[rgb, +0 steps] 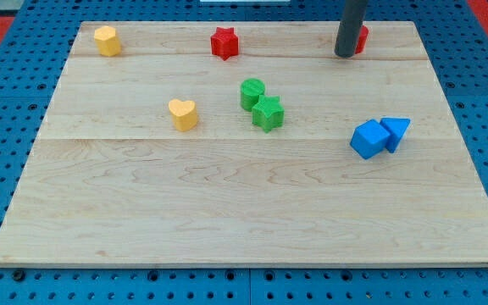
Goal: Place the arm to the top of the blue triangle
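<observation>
The blue triangle [397,131] lies at the view's right, touching a blue cube [368,140] on its left side. My tip [344,55] rests on the board near the view's top right, well above the blue triangle and a little to its left. The dark rod partly hides a red block [361,39] just behind it; its shape cannot be made out.
A red star [224,42] and a yellow hexagon-like block [107,40] sit along the view's top. A green cylinder [252,92] touches a green star [268,113] near the middle. A yellow heart [183,113] lies left of them. The wooden board [244,212] sits on a blue pegboard.
</observation>
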